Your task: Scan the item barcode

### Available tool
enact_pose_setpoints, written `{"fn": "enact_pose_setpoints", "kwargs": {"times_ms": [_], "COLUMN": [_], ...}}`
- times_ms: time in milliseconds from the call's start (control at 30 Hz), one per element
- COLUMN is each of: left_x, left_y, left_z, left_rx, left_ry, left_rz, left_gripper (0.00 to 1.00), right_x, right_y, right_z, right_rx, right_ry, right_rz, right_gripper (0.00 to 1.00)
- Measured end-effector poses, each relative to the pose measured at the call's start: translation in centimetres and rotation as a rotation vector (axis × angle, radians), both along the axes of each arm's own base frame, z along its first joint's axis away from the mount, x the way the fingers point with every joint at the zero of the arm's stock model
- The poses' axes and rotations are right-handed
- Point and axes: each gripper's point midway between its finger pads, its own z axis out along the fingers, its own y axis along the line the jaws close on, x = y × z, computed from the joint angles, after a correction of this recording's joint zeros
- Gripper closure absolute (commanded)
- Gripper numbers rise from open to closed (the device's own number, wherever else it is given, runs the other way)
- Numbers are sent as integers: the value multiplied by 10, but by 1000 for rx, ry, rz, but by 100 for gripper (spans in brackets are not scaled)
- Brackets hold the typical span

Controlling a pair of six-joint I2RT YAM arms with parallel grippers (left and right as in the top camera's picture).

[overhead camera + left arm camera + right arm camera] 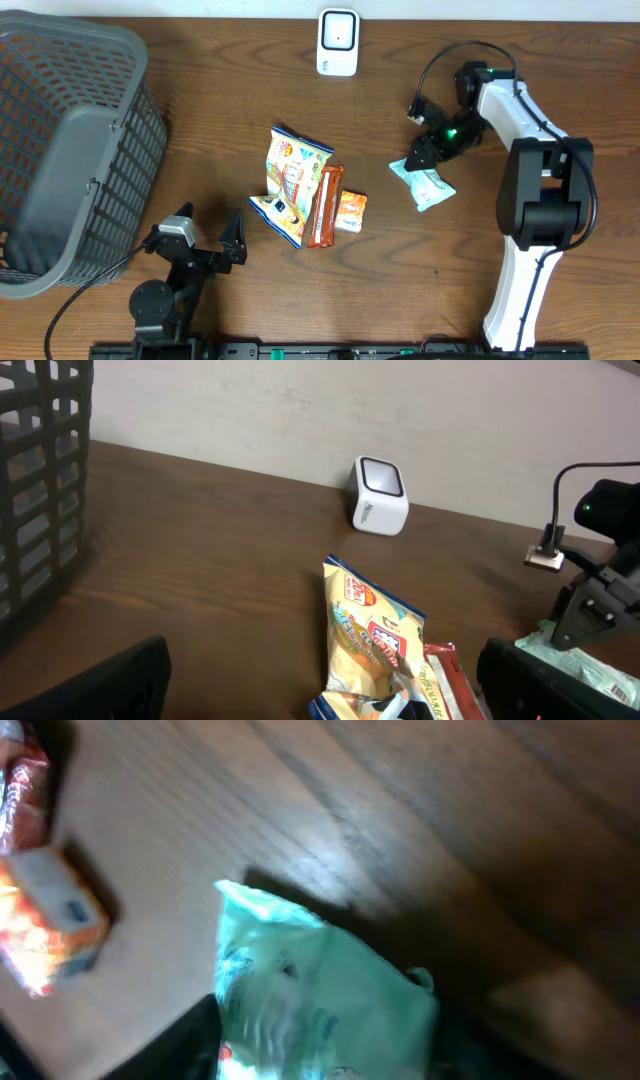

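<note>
Right gripper [418, 158] is down over the top end of the pale green packet [428, 185], which lies flat on the table [200, 90] just beside me, well apart from the scanner [338, 42] at the far edge. From my wrist view the film fills the space between my fingers, but it's too blurred to say whether the jaws have bitten or only flank it; I can't tell.

It looks like a thin, crinkly, light pouch: soft, slick, apt to fold or slide. I judge the sealed end seam the best hold, where the film is doubled and flat, leaving the printed faces free for the barcode. Pinching the puffy middle risks it squirting out.

Left gripper [208, 235] waits with jaws spread wide and nothing in them, near the chip bag [290, 180].
</note>
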Motion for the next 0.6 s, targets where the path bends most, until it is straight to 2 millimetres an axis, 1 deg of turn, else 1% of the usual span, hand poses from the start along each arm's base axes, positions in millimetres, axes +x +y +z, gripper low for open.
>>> {"fn": "enact_pose_setpoints", "kwargs": {"times_ms": [67,167,300,533,600], "left_x": [0,0,0,0,0], "left_y": [0,0,0,0,0], "left_z": [0,0,0,0,0], "left_rx": [0,0,0,0,0], "left_ry": [0,0,0,0,0], "left_rz": [0,0,0,0,0], "left_gripper": [2,2,2,2,2], "right_x": [0,-3,-3,0,5], "right_y": [1,3,3,5,9], "right_z": [-4,-6,-5,2,6], "right_rx": [-3,10,12,-15,-1], "right_ry": [-9,4,11,141,168], "right_rz": [-1,-14,-36,-187,-228], "right_gripper": [98,99,99,98,99]}}
